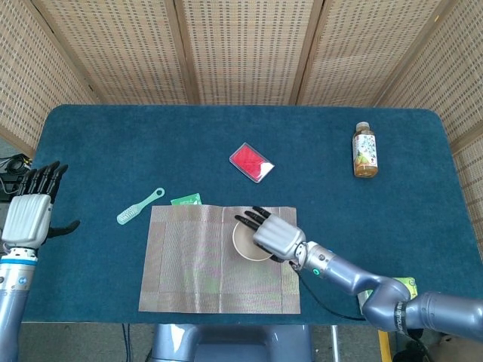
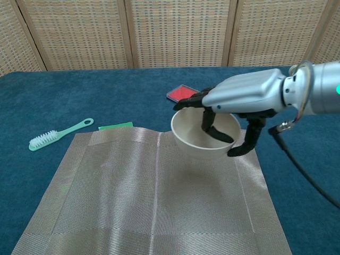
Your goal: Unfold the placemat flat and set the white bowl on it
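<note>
right hand (image 2: pixel 241 98) gripping, left hand (image 1: pixel 29 215) spread

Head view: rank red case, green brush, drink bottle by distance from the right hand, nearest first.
Measured from the right hand, which holds the white bowl over the placemat:
1. Red case, just beyond the mat's far edge, slightly to the hand's left.
2. Drink bottle, far right of the table.
3. Green brush, off the mat's far-left corner.
</note>
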### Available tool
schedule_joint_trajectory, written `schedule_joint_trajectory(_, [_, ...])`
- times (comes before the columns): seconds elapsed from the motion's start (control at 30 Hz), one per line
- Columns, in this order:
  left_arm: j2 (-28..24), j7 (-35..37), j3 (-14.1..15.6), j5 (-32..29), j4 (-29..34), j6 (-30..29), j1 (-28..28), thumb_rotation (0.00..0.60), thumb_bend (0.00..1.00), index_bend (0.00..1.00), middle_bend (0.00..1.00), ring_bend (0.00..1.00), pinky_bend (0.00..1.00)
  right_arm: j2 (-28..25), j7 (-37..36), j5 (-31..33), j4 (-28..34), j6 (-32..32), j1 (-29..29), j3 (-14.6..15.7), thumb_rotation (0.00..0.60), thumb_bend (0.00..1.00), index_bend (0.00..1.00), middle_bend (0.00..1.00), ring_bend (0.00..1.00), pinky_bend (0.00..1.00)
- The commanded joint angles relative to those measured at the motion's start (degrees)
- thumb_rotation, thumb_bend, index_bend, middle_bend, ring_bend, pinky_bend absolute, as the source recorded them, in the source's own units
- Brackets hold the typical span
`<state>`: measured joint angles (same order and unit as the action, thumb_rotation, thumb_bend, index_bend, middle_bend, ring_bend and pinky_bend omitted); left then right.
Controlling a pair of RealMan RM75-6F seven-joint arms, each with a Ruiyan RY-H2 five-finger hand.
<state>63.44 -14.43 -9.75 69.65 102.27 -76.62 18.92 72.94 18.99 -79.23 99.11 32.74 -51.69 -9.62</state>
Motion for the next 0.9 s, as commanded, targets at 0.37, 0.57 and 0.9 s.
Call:
schedule_joint_trajectory(0.37, [0.1, -0.5, -0.2, -0.7, 0.1, -0.3, -0.2, 0.600, 0.00, 0.00, 0.00, 0.00, 0.00, 10.5, 9.5, 6.3, -4.8, -2.9, -7.6, 2.6, 0.600, 0.53, 0.76, 0.00, 0.00, 0.00])
schedule_joint_trajectory(0.57, [-0.3, 0.1, -0.2, -0.5, 0.3, -0.3, -0.4, 0.600, 0.00, 0.00, 0.00, 0.00, 0.00, 13.2, 12.6, 9.3, -5.9, -1.5, -8.8, 4.4, 0.600, 0.53, 0.75, 0.00, 0.00, 0.00])
schedule_joint_trajectory(0.9, [-0.6, 0.8, -0.3, -0.5, 0.2, 0.0, -0.4, 0.600, 0.00, 0.00, 0.00, 0.00, 0.00, 15.0, 14.6, 12.0, -5.6, 0.8, -10.5, 6.1, 0.600, 0.53, 0.76, 0.00, 0.00, 0.00])
